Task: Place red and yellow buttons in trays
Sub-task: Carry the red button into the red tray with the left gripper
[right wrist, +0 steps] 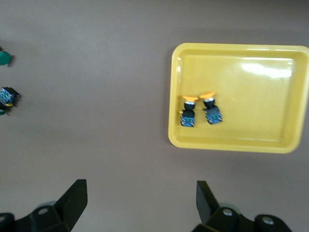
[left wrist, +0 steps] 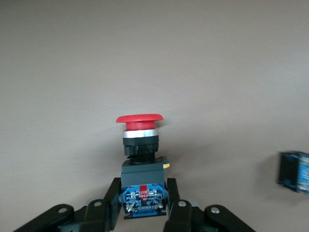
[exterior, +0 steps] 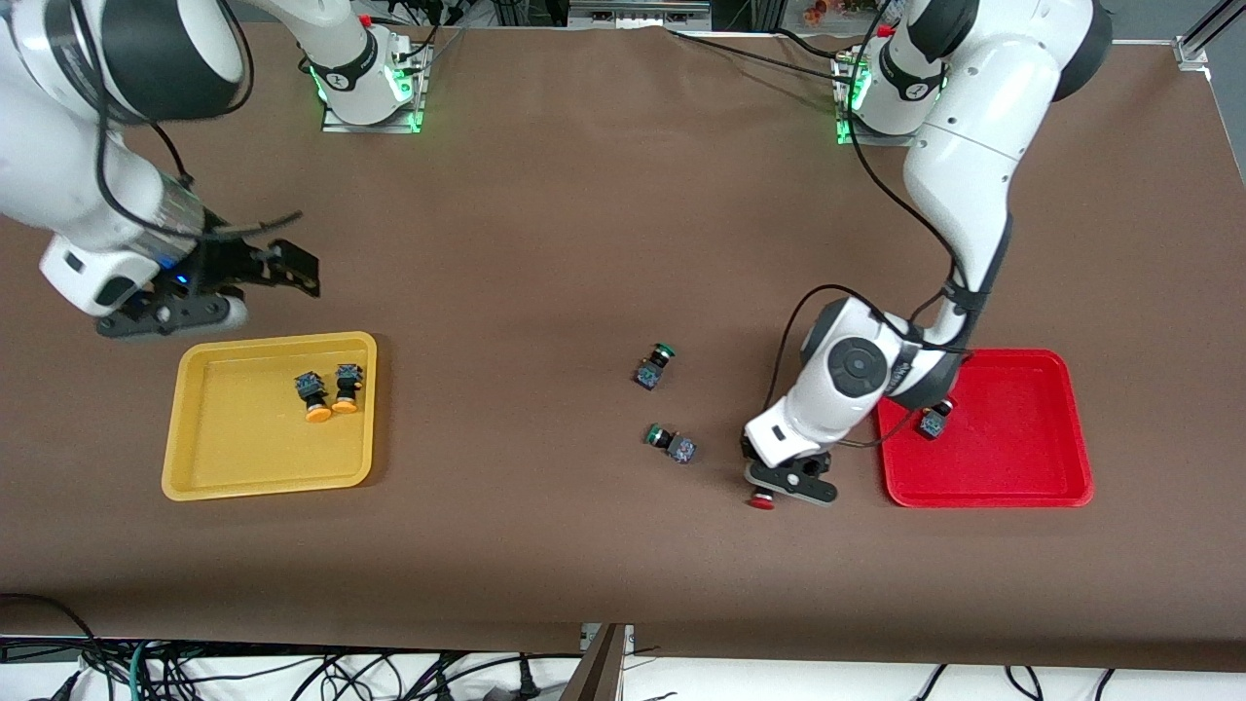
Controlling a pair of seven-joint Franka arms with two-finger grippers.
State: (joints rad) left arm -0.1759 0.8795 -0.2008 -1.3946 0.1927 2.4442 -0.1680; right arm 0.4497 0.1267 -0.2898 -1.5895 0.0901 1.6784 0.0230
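A red button [left wrist: 139, 150] is clamped by its base between the closed fingers of the left gripper [exterior: 785, 484], cap pointing away from them, low over bare table beside the red tray [exterior: 1061, 487]. The grip sits only on the base, so the button could pivot or slip during the carry, and the tray's raised rim could catch it. Another button [exterior: 936, 420] already lies in that tray; open floor remains around it. The right gripper [exterior: 219, 287] is moving high above the table, fingers spread, beside the yellow tray [exterior: 185, 458], where two yellow buttons [exterior: 329, 391] lie.
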